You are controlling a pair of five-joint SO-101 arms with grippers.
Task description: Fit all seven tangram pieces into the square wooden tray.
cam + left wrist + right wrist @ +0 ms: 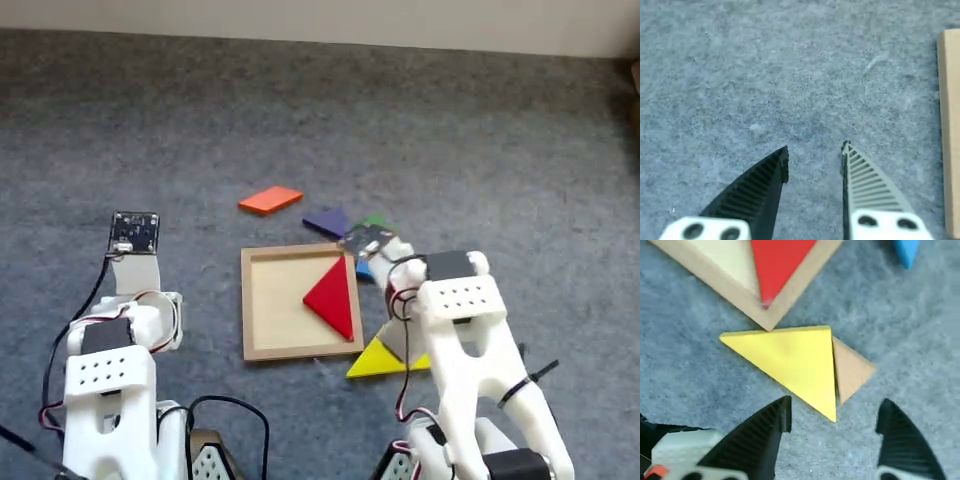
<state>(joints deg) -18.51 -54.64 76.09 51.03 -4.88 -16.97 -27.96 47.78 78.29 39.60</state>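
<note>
While one piece lies in the tray, the other six sit out on the grey carpet (200, 120) around it. Over on the left, the left arm (105, 375) stands beside the tray, well apart from every piece. The left gripper (815, 149) points down at bare carpet with its fingers spread and nothing between them. The tray's left rim (950, 130) shows just off to one side in its wrist view.

Beyond the tray, the orange piece (271, 200) lies flat on its own, near the far left corner. The tray (262, 255) sits flat between the two arms. Inside it the red triangle (335, 295) lies with its long side along the right rim and its point toward the middle; the remaining floor is bare wood.

Past the far right corner, the purple piece (327, 222) and the green piece (373, 221) lie close together, the green partly hidden by the right arm (470, 330). The blue piece (364, 268) peeks out just beside the right rim.

At the near right corner, the yellow triangle (790, 360) touches the tray's corner. The small tan triangle (850, 370) lies flush against the yellow triangle's short side. The right gripper (835, 412) hangs over the yellow triangle's tip, jaws wide apart, holding nothing.
</note>
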